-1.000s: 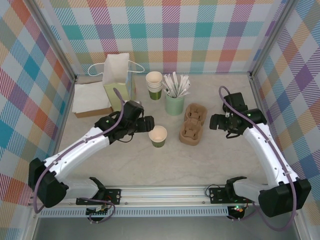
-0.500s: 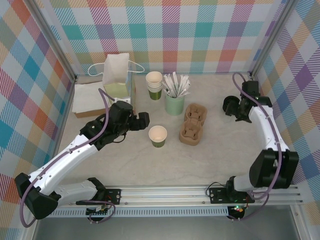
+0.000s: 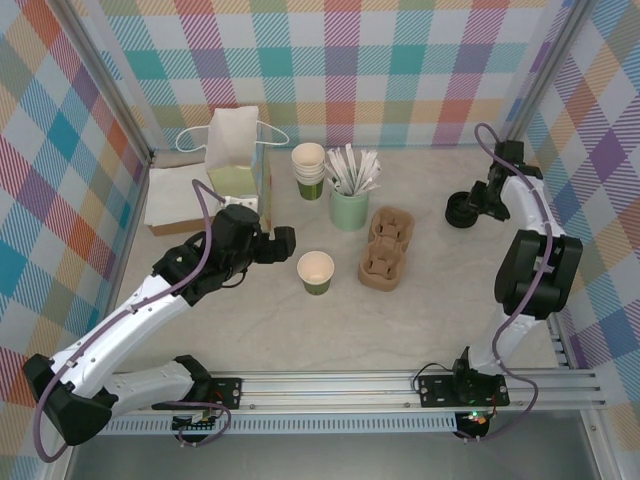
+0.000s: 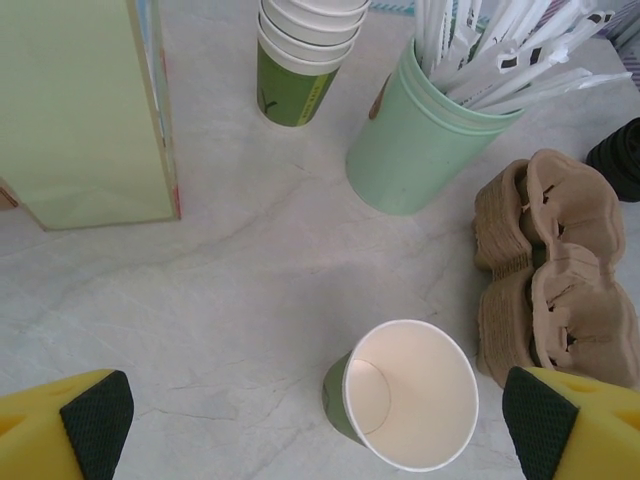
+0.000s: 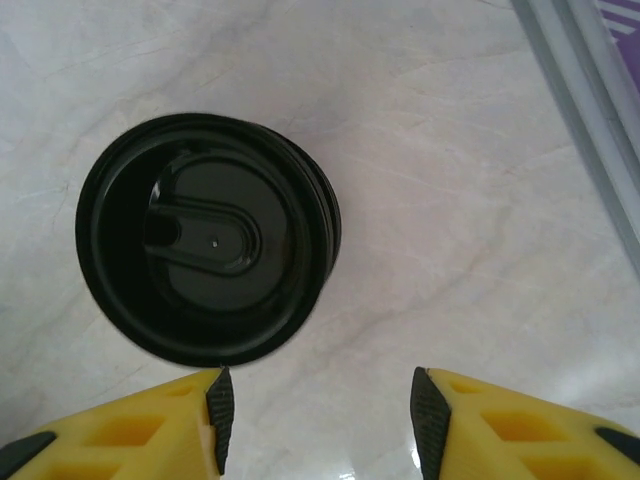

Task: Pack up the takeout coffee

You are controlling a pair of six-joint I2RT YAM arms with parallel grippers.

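The takeout coffee cup stands upright and lidless in the middle of the table, olive-green with a cream inside. My left gripper hovers just left of it, open. In the left wrist view the cup sits between the wide-apart fingertips, nearer the right one and touched by neither. A stack of black lids lies at the back right. My right gripper is over it, open. In the right wrist view the lids lie just beyond the left fingertip, with bare table between the pads.
A brown pulp cup carrier lies right of the cup. Behind it stand a mint-green cup of white stirrers and a stack of lidless cups. A paper bag and a napkin box are at the back left.
My left gripper has drawn back to the left, away from the cup, and opened wider. The right arm has swung to the back right over the black lids, its jaws narrowing.
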